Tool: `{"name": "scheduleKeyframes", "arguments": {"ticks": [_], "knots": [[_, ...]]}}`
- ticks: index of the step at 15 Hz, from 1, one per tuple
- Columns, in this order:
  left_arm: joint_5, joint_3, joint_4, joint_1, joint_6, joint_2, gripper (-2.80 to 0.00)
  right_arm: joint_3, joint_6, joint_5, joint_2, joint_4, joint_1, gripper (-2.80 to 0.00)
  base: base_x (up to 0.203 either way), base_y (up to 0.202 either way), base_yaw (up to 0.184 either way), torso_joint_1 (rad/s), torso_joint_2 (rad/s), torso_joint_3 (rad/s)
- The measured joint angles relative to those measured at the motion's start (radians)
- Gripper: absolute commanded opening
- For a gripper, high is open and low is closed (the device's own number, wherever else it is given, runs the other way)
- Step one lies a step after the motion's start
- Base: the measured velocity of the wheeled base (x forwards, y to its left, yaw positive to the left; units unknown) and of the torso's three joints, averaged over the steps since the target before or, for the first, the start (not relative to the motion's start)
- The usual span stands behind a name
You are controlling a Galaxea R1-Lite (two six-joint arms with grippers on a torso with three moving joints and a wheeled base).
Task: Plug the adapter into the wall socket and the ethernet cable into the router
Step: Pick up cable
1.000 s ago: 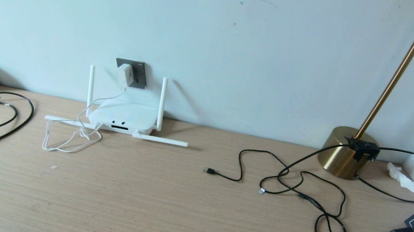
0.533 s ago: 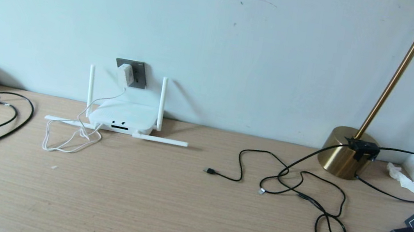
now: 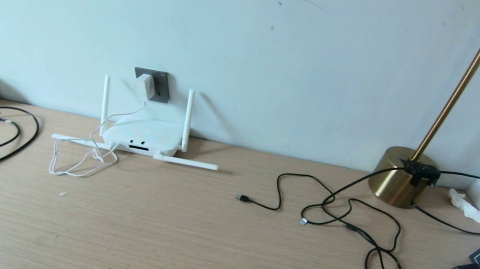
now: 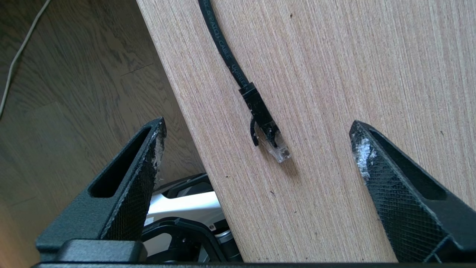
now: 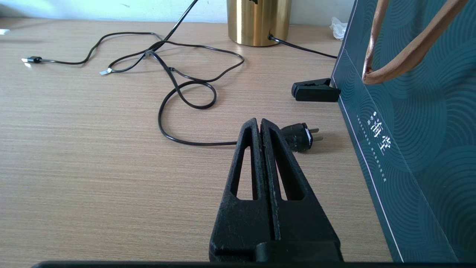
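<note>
Desk [image 3: 184,241] inventory. One router [image 3: 142,136], four antennas: two upright, two flat. One adapter [image 3: 146,86], seated in one wall socket [image 3: 160,85]. One ethernet cable [image 4: 260,115], clear plug lying near the desk edge between the spread left gripper [image 4: 256,145] fingers, untouched. One right gripper [image 5: 261,124], pressed together, empty.

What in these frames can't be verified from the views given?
- Adapter on the wall socket, head view: too small to tell if fully seated.
- Router ports, head view: too small to tell apart.
- Ethernet cable, left wrist view: runs off the frame's edge; its far end is unseen.
- Left gripper, head view: out of frame, so its place over the table is unclear.
</note>
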Motion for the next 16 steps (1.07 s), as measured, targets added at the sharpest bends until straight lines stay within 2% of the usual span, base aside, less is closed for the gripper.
{"name": "scheduleKeyframes", "arguments": {"ticks": [16], "knots": [[-0.002, 0.004, -0.001, -0.001, 0.001, 0.021, 0.0, 0.0, 0.0, 0.0, 0.0, 0.0, 0.0, -2.8, 0.0, 0.0, 0.0, 0.0, 0.0, 0.0]]}}
